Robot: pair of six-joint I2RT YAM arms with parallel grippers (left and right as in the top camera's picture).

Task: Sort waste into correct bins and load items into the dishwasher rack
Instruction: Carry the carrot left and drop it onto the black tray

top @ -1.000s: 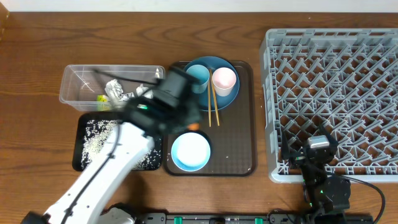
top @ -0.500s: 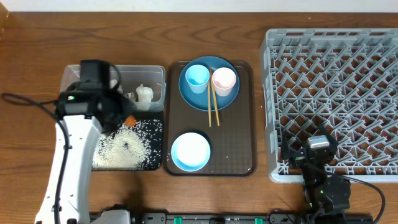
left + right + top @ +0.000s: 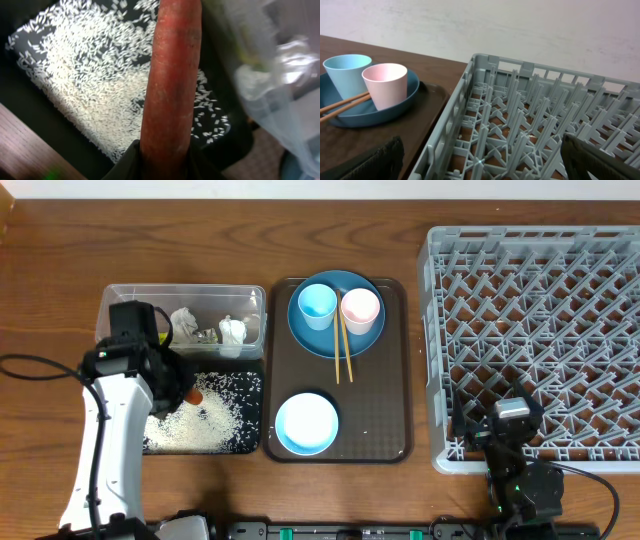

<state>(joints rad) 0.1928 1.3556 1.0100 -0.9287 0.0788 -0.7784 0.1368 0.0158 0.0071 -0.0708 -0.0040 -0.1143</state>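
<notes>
Overhead, the left gripper [image 3: 181, 392] hung over the black tray [image 3: 254, 444] beside the clear tub [image 3: 120, 302] of crumpled napkins [image 3: 184, 320]; the light-blue cup [image 3: 317, 302], pinkish cup [image 3: 360, 308] and chopsticks [image 3: 342, 350] sat on the dark-blue plate [image 3: 368, 335] at the serving tray's [image 3: 385, 410] far end, the white bowl [image 3: 306, 422] at its near end. The left wrist view showed narrow jaws clamped on the orange carrot [image 3: 172, 75] above the rice grains [image 3: 100, 85]. The right wrist view showed the right gripper [image 3: 487, 162] spread wide, empty, by the dishwasher rack's [image 3: 520, 115] near-left corner.

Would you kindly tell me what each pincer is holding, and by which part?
The left pincer grips the orange carrot by one end, above the black tray. The right pincer is open and holds nothing.
</notes>
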